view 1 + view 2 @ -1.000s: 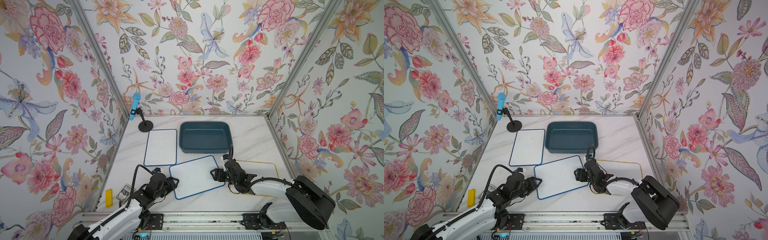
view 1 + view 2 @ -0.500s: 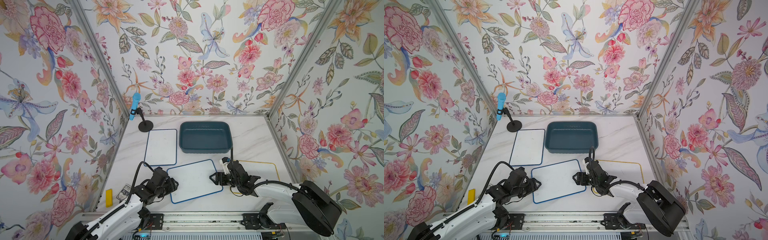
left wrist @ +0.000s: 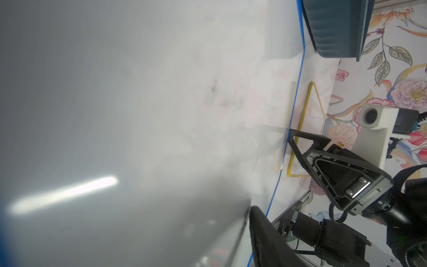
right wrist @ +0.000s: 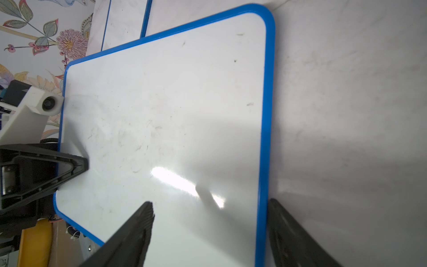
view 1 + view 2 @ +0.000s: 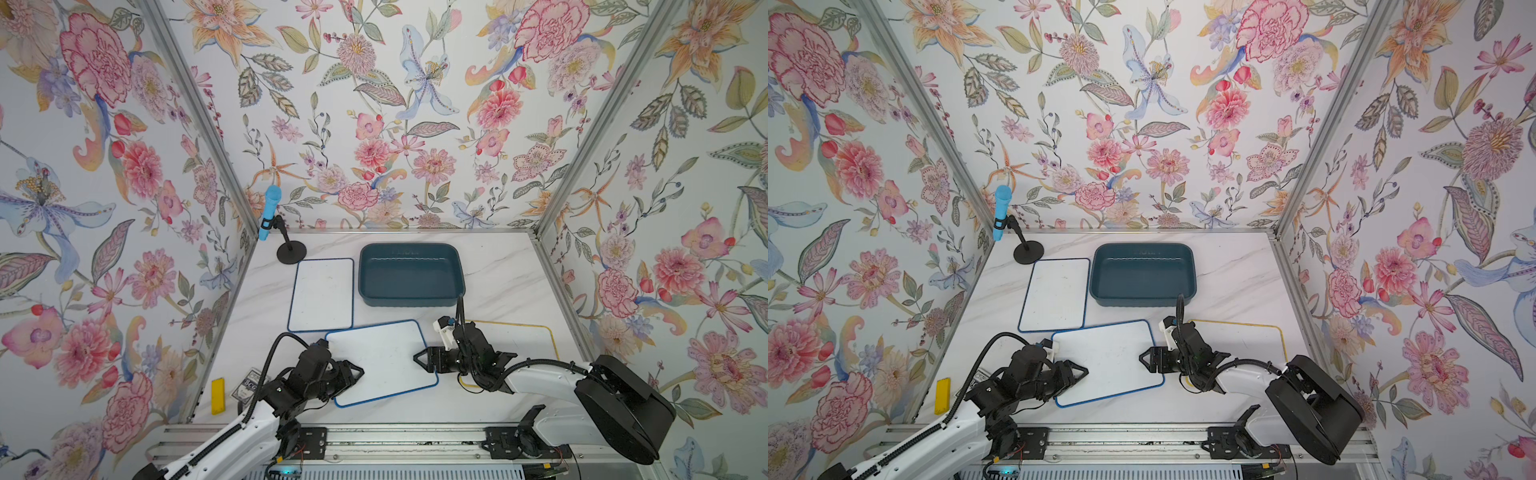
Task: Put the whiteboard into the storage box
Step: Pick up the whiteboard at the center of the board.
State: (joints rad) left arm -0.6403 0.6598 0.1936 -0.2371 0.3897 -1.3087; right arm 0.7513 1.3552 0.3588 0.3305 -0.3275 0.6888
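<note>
The right gripper (image 4: 209, 204) has its jaws well apart. One of its black fingers (image 4: 138, 224) hangs over the white face of the flat rectangular whiteboard (image 4: 166, 111), which has a blue plastic rim and rounded corners. The other finger is just outside that rim, over the white marble table (image 4: 346, 115). Whether this finger touches the rim, I cannot tell.

Across the whiteboard, opposite the right gripper, is the left gripper (image 5: 360, 371). One of its triangular black fingers reaches over the board's other short edge. Its second finger is hidden, so I cannot tell if it grips the board or only stays near it.

The whiteboard is between the two grippers, outside the box, and a little skewed to the box's edges. Beyond both grippers, toward the far wall, stands the shallow dark teal plastic storage box (image 5: 409, 300), near the whiteboard but apart from it.

Beyond the left gripper, a second whiteboard (image 5: 321, 295) with a blue rim lies flat just beside the box. Under and behind the right gripper lies a yellow-rimmed board (image 5: 523, 336).
</note>
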